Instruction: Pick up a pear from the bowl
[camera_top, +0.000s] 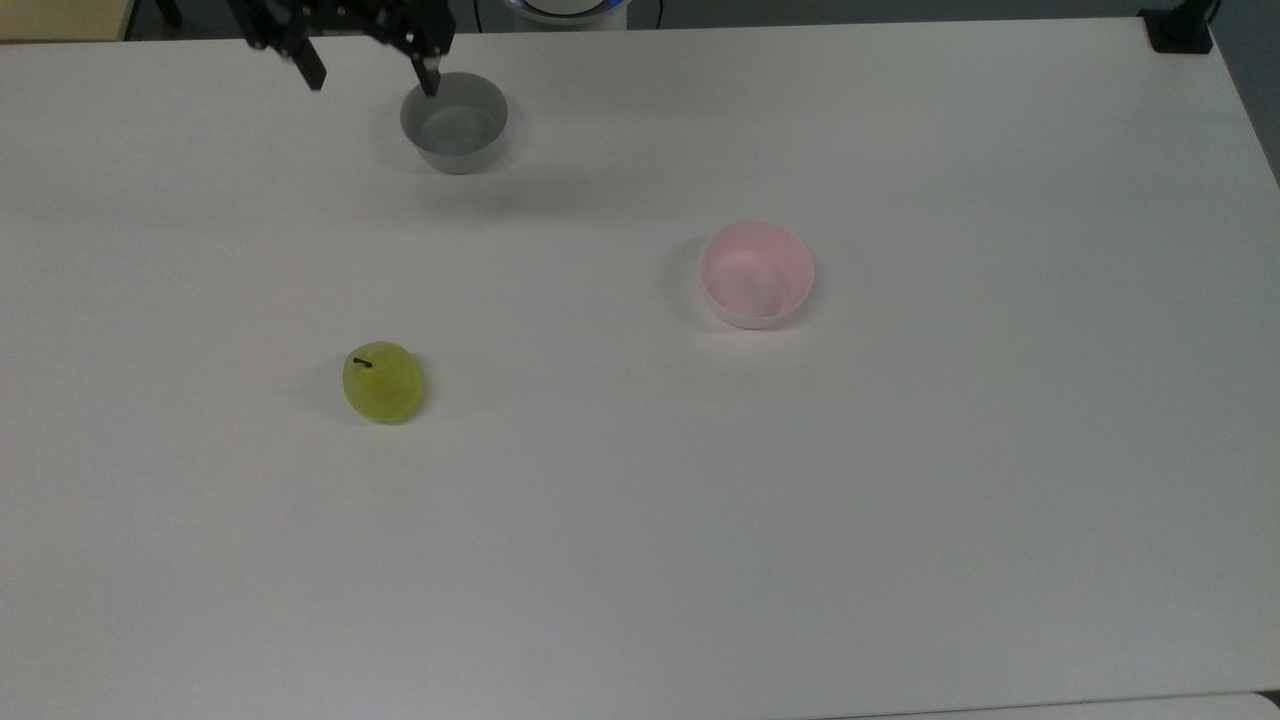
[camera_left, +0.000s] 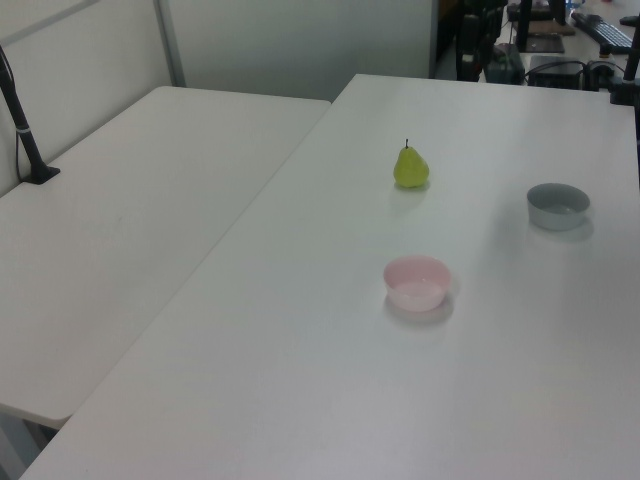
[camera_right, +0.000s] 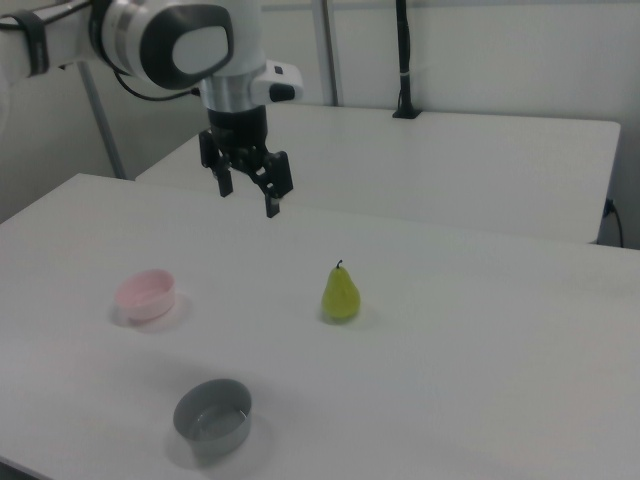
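Note:
The yellow-green pear (camera_top: 382, 382) (camera_left: 410, 167) (camera_right: 341, 293) stands upright on the white table, its dark stem up, well apart from the bowls. The pale pink bowl (camera_top: 756, 274) (camera_left: 417, 282) (camera_right: 146, 294) sits empty toward the top view's right. My gripper (camera_top: 370, 62) (camera_right: 248, 196) hangs open high above the table with nothing between its fingers, at the top view's upper left edge, far from the pear.
A grey bowl (camera_top: 454, 122) (camera_left: 558, 205) (camera_right: 212, 417) sits empty near the top view's upper left, below the gripper's fingertips in that picture. A second white table (camera_left: 120, 240) adjoins on the left view's left. A black clamp (camera_top: 1180, 28) sits at the top view's upper right corner.

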